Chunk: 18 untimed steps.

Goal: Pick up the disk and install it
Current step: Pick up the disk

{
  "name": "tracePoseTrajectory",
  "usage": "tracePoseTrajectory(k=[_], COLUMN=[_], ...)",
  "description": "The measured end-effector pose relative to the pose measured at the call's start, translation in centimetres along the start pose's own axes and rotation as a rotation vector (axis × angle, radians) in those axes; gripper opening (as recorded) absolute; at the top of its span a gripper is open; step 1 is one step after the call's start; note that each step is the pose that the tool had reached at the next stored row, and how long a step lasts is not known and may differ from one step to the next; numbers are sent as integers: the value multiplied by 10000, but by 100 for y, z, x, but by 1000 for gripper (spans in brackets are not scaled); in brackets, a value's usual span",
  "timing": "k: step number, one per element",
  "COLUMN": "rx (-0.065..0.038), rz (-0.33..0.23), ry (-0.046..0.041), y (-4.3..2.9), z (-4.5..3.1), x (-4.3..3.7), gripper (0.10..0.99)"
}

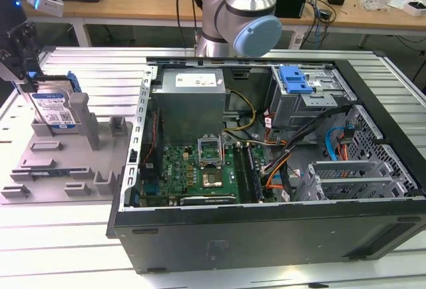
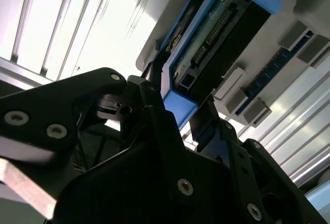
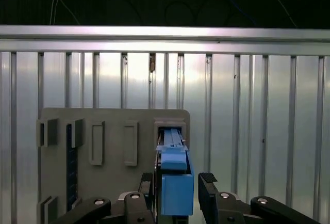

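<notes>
The disk (image 1: pixel 54 108) stands on edge in a slot of the grey fixture plate (image 1: pixel 60 162) at the exterior view's left. It is silver with a blue-and-white label and a bright blue bracket. My gripper (image 1: pixel 28 84) hangs over its end. In both wrist views the black fingers straddle the disk's blue bracket (image 3: pixel 176 188) (image 2: pixel 178 108). One finger (image 3: pixel 147 182) lies against the bracket, while a narrow gap shows at the other finger (image 3: pixel 207 182). The gripper (image 3: pixel 177 178) (image 2: pixel 179 97) stands open around the disk, which sits in the fixture (image 3: pixel 113 126).
An open computer case (image 1: pixel 266 236) lies at the exterior view's right, with a motherboard (image 1: pixel 200 169), a grey power supply box (image 1: pixel 190 99), cables and a drive bay with a blue latch (image 1: pixel 295 79). The arm's base (image 1: pixel 239 16) rises behind the case. The table is ribbed aluminium (image 1: pixel 100 69).
</notes>
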<state>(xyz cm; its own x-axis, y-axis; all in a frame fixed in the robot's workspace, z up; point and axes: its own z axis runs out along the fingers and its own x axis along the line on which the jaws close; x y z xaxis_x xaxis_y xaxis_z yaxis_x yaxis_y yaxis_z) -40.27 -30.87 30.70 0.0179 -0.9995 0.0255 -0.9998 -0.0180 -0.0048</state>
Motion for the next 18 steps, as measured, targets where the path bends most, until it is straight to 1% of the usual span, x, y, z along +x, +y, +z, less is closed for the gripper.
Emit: tracePoseTrajectory(k=[12, 18], rx=[1, 5], rz=[2, 0], ry=[-1, -2], y=[15, 19], z=[66, 79], x=[-2, -2], gripper=[482, 482])
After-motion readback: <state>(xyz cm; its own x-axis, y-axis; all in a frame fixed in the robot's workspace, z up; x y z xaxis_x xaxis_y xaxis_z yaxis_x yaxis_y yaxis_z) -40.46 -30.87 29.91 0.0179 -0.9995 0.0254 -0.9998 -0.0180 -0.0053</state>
